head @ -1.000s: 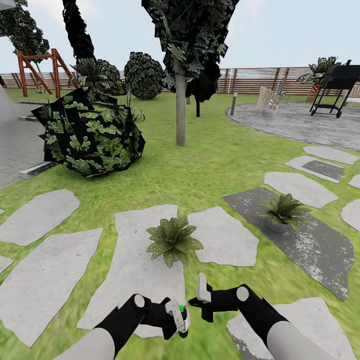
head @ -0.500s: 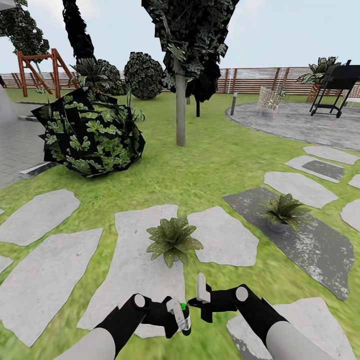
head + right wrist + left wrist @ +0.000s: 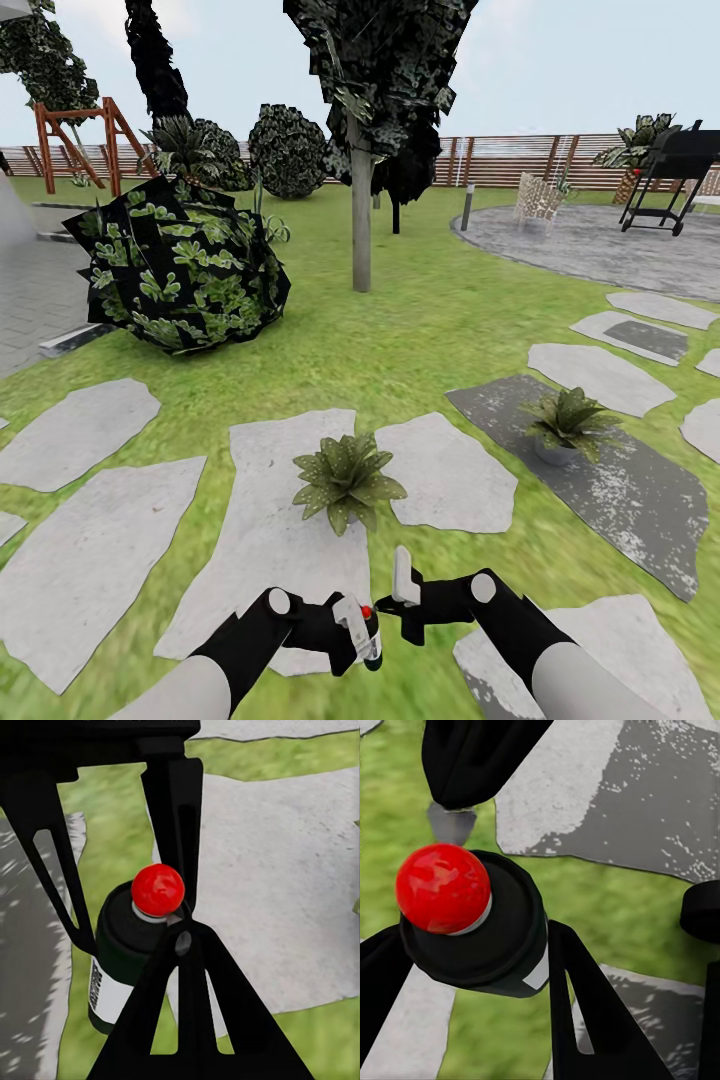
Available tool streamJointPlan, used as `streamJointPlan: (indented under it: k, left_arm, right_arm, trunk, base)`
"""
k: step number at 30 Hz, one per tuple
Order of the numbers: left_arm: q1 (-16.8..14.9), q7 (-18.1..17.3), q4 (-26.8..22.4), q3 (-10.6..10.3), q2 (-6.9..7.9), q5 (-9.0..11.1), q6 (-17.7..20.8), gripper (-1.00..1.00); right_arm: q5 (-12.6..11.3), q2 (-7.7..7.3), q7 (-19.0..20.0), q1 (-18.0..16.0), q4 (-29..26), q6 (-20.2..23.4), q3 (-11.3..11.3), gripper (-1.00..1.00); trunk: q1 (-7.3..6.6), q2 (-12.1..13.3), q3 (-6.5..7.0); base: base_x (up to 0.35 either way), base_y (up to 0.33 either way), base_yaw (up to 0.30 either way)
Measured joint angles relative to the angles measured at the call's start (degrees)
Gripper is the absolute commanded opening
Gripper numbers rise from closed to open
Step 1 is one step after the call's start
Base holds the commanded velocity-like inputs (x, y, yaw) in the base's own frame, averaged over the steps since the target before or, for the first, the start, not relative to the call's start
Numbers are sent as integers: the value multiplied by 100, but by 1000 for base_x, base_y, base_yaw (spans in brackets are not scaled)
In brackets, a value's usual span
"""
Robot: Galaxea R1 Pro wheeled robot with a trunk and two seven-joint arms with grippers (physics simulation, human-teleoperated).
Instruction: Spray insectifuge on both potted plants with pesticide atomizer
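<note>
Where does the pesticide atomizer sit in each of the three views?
Head view: pesticide atomizer bottom centre, in the left pincer, red ball on top.
Left wrist view: centre-left, seen from above.
Right wrist view: centre-left, white label showing.
Shared landmark: its red ball top.

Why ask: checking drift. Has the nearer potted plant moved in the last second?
No. The nearer potted plant sits at the same spot between the two pale stepping stones.
</note>
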Motion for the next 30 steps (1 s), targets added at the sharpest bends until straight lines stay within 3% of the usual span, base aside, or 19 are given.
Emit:
streamJointPlan:
  k: [11,13,21,26,30]
  left_arm:
    - [3,0,0,20,61,-12,0,-100]
    - [17,1,1,10,182,-33,1,-100]
    - [74,1,18,21,1085,-18,6,-100]
    - [94,163,359,178,1249,-22,-23,-100]
    - [111,623,417,246,1190,-3,-370,-100]
  right_arm:
    - [0,0,0,0,0,3,0,-100]
    - [0,0,0,0,0,-1,0,-100]
    - [0,0,0,0,16,-2,0,-100]
    - [13,-38,7,0,63,-14,-16,-100]
    - [16,-132,-20,7,268,-29,-5,-100]
  trunk:
    - [0,0,0]
    - [0,0,0]
    - [0,0,0]
    - [0,0,0]
    - [0,0,0]
  base:
    - [0,0,0]
    - [0,0,0]
    - [0,0,0]
    - [0,0,0]
    - [0,0,0]
